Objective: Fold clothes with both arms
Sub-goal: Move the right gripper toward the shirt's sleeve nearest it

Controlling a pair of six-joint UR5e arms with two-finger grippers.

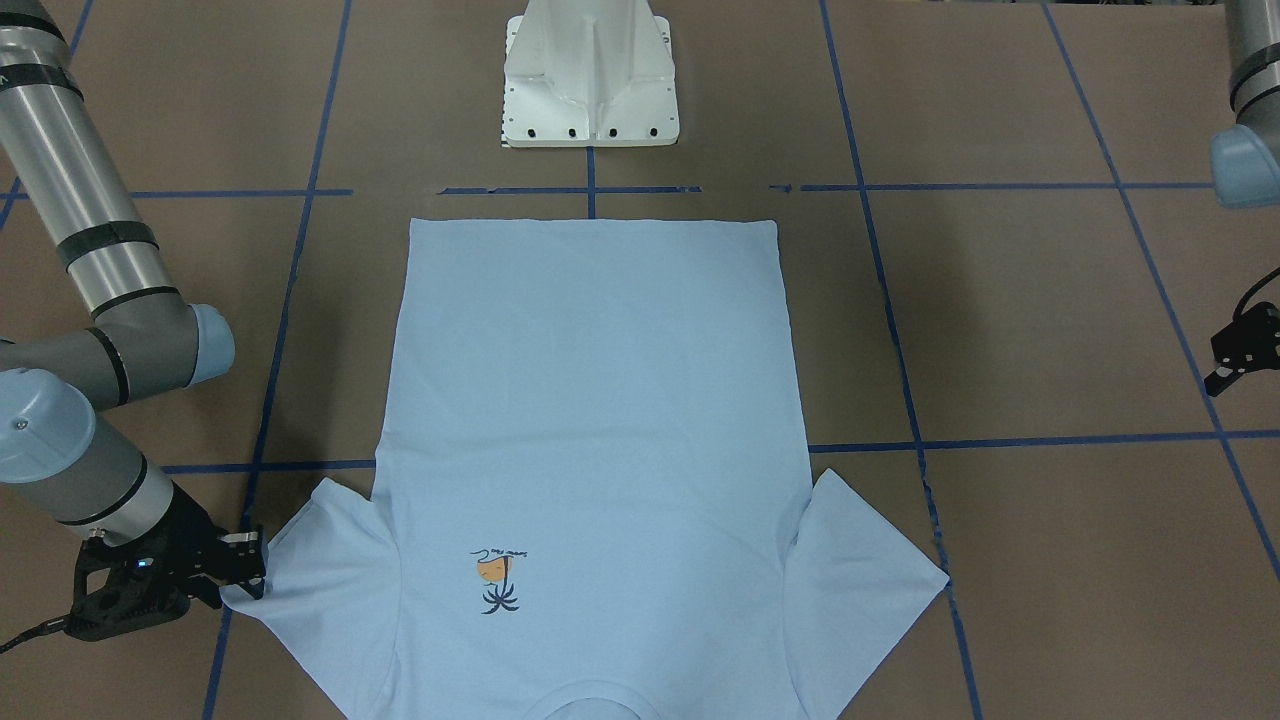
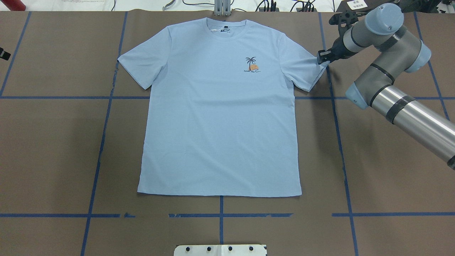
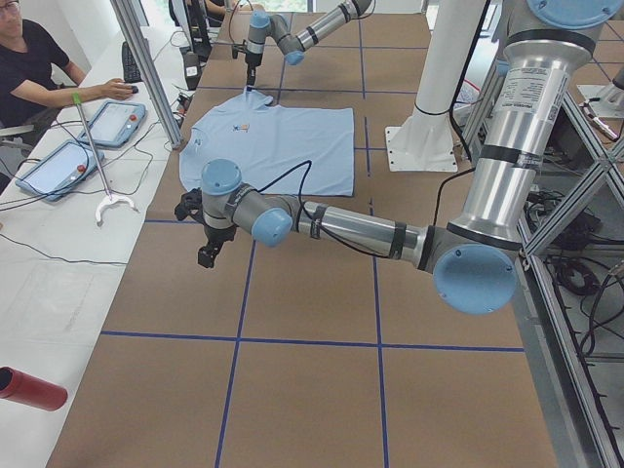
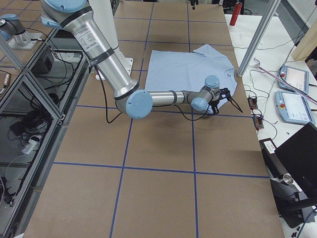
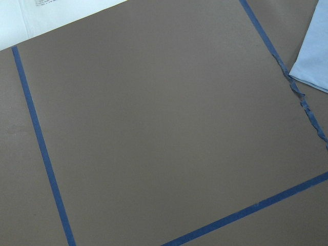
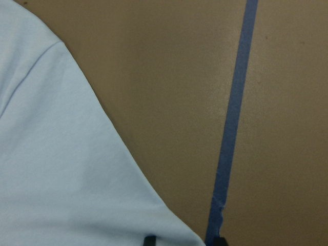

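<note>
The pale blue T-shirt [image 2: 220, 117] lies flat and face up on the brown table, its palm print [image 2: 251, 65] on the chest and its neckline toward the far edge. My right gripper [image 2: 322, 58] is down at the tip of the right-hand sleeve. In the right wrist view its fingertips [image 6: 148, 240] stand apart, with the sleeve corner [image 6: 169, 225] between them, and it is closing. My left gripper [image 1: 1225, 375] hovers off to the side, well away from the other sleeve [image 5: 313, 51]. Its jaws stand wide open.
The white pedestal base [image 1: 590, 80] stands behind the shirt's hem. Blue tape lines [image 2: 103, 135] grid the table. A person sits at a side desk with tablets [image 3: 117, 122], and a red cylinder [image 3: 29, 388] lies on that desk.
</note>
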